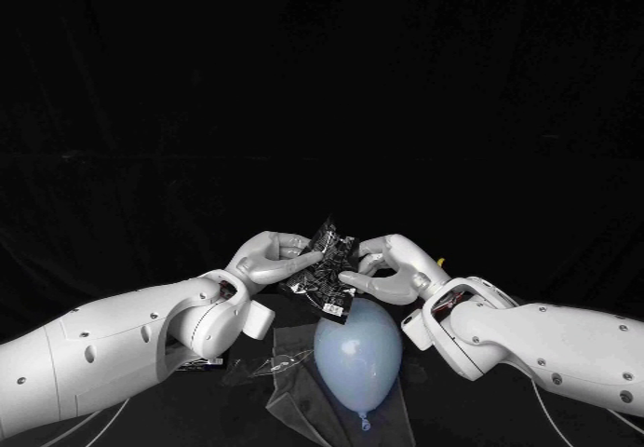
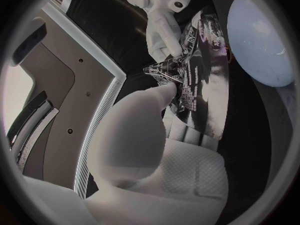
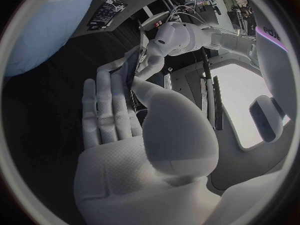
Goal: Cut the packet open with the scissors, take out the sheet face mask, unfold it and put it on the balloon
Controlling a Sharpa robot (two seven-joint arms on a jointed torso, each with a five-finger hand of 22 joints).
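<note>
Over mid-table [image 1: 432, 421], raised close together, arms angling in from either side: left hand [image 1: 275, 261] and right hand [image 1: 389, 272], each pinching an edge of the dark packet [image 1: 327, 268] between thumb and fingers. Packet upright between them, over the far end of the pale blue balloon [image 1: 358, 356]. Left of the balloon, crumpled clear film [image 1: 275, 369].

Black table [image 1: 463, 417], pale blue balloon [image 1: 358, 358] lying on it, crumpled clear plastic [image 1: 273, 369] just beside it
</note>
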